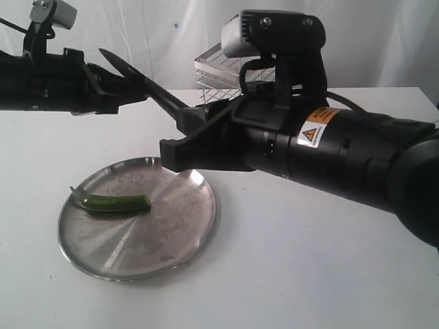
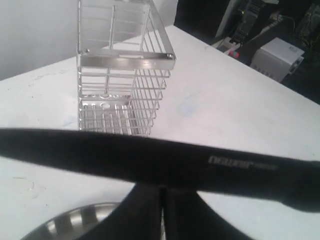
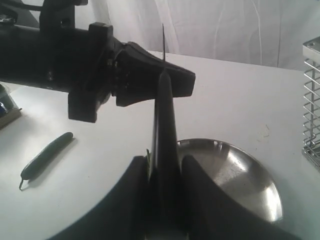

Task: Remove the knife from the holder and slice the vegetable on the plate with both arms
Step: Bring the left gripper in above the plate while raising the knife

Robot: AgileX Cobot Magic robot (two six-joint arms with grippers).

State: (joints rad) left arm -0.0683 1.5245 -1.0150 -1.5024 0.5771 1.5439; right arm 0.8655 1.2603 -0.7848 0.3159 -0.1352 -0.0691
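The slim black knife point(image 1: 147, 86) hangs above the white table point(image 1: 288, 274), only the right gripper point(image 1: 180, 130) clamped on it, clear of the chrome wire-grid holder point(image 2: 125, 75). Below, the dark green chili point(image 1: 113, 203) lies uncut on the round steel plate point(image 1: 164, 253).

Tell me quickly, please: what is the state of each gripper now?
Left gripper: closed and empty, at the blade end of the slim black kitchen knife.
Right gripper: closed on the knife's handle end.
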